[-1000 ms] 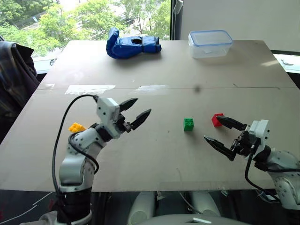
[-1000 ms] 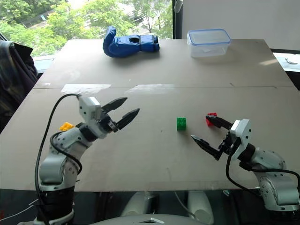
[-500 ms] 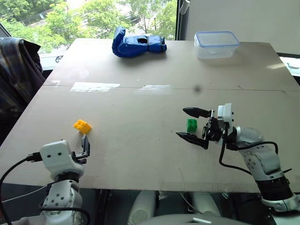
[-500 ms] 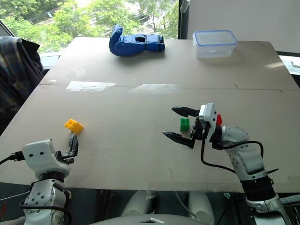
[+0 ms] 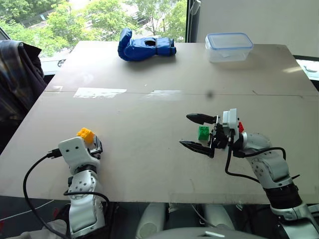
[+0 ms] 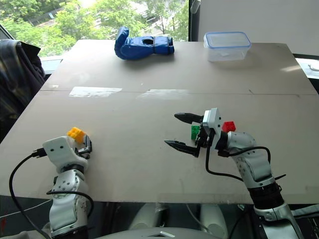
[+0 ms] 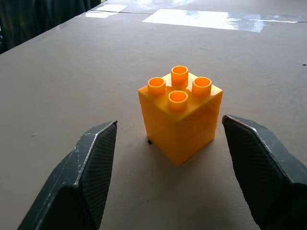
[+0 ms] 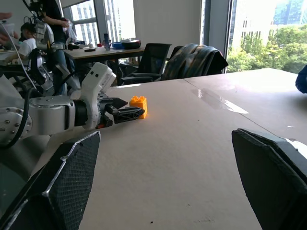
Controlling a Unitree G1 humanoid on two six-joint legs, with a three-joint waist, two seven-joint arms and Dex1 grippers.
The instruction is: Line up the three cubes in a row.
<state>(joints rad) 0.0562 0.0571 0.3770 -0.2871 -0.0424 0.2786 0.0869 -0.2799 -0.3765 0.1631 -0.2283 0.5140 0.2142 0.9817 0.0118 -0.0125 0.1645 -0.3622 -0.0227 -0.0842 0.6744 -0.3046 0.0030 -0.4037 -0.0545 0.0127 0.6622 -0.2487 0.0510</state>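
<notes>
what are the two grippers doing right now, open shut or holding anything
Left gripper: open, holding nothing, fingers either side of the small yellow studded plastic brick.
Right gripper: open wide, holding nothing.

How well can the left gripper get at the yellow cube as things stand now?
Probably well. The left gripper is open, its fingers standing either side of the yellow cube, which sits just ahead on bare table. Nothing lies between them.

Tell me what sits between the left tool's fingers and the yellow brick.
Nothing: in the left wrist view, bare table separates the open left tool from the yellow brick.
</notes>
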